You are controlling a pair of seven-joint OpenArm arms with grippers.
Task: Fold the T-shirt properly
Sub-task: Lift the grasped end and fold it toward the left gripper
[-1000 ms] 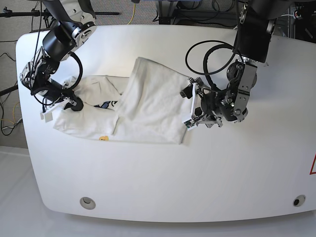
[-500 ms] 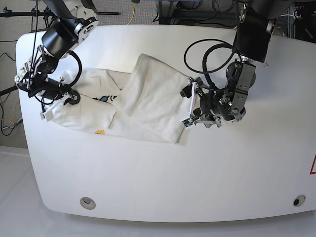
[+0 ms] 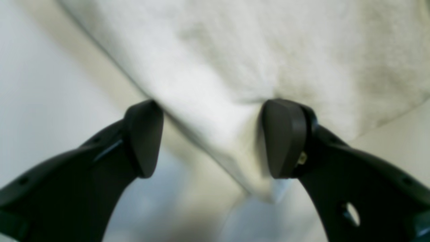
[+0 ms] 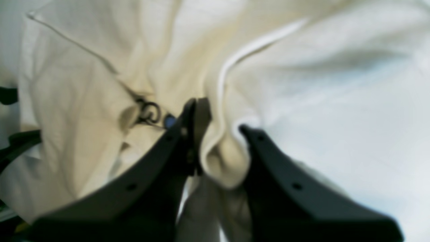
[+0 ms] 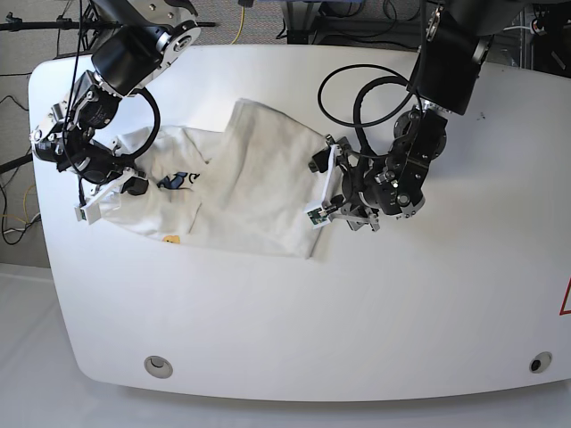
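The right gripper (image 4: 220, 129) pinches a fold of the white soft cloth T-shirt (image 5: 259, 192) at its left end, while the left gripper (image 3: 211, 137) stands wide open astride its right edge.

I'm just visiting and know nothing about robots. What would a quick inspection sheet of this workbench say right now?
Surface: white table, two round ports near its front edge.
Job's things: white T-shirt, partly folded, printed graphic showing.
Clutter: nothing seen.
Grippers: left gripper open, jaws straddling the shirt's edge; right gripper shut on a fold of cloth.
Cables: black cable loops over the table by the left arm.
Surroundings: yellow cable behind the table.
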